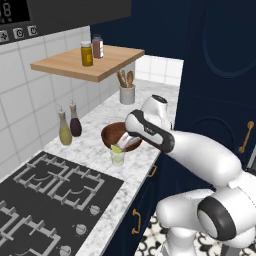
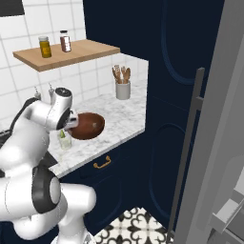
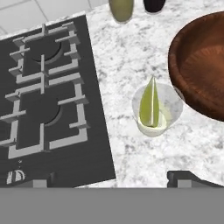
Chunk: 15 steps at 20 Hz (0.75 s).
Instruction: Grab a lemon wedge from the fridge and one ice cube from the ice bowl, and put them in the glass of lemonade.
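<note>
The gripper (image 3: pixel 113 179) hung above the bench with its jaws spread wide and nothing between them; in the hand view one dark fingertip (image 3: pixel 188 178) showed at the lower right and the other low at the left, over the hob's front edge. Just ahead of the fingertips, and below the hand, stood the glass of lemonade (image 3: pixel 156 110) on the marble bench (image 3: pixel 131 57), close to the bench's front edge and just beside the hob's (image 3: pixel 48 96) right side. The lemon wedge (image 3: pixel 149 105) was inside the glass, standing on end with its point up and leaning against the wall of the glass. From the left base view the hand (image 1: pixel 129 140) sat directly over the glass (image 1: pixel 118 156), with the wedge (image 1: pixel 116 148) poking above the rim just under it.

Touching or almost touching the glass on its far right side lay the ice bowl (image 3: pixel 201 65), brown and wooden; I could not make out an ice cube in it. In the right base view the bowl (image 2: pixel 88 125) rested mid-bench, beyond the glass (image 2: pixel 65 139).

Farther back, near the tiled wall, stood two oil bottles (image 1: pixel 70 125). At the bench's far corner was a grey utensil cup (image 1: pixel 127 92) with wooden spoons. On the wooden shelf (image 1: pixel 90 62) above stood two jars (image 1: pixel 92 50). At the right edge of the right base view the fridge door (image 2: pixel 214 143) stood open, its long handle (image 2: pixel 188 143) upright.
</note>
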Tool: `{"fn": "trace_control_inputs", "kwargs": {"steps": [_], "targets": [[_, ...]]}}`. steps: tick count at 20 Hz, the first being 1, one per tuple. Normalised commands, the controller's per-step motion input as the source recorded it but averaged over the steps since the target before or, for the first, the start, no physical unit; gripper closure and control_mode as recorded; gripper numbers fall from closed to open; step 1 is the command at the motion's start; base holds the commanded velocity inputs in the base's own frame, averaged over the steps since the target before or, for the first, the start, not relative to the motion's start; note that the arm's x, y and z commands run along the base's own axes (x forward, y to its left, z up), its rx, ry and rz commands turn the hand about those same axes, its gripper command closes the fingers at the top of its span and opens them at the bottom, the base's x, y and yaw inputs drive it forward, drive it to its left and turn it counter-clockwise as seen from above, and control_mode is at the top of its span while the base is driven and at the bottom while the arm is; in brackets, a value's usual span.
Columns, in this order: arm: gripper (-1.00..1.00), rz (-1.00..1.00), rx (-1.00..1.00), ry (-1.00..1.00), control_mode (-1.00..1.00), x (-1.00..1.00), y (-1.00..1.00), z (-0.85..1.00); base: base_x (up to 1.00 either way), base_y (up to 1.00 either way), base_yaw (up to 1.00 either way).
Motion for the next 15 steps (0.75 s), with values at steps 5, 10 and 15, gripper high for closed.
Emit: {"fn": "trace_control_inputs", "kwargs": {"steps": [5,10,15], "targets": [[-1.00,0.00,0.11,0.00,-1.00,-0.70,-0.28,0.15,0.00,0.00,0.00],[-1.00,-0.03,0.08,0.00,-1.00,-0.64,-0.02,0.17,0.00,0.00,0.00],[-1.00,-0.14,0.09,-0.04,-1.00,-0.64,-0.01,0.11,0.00,0.00,0.00]]}}
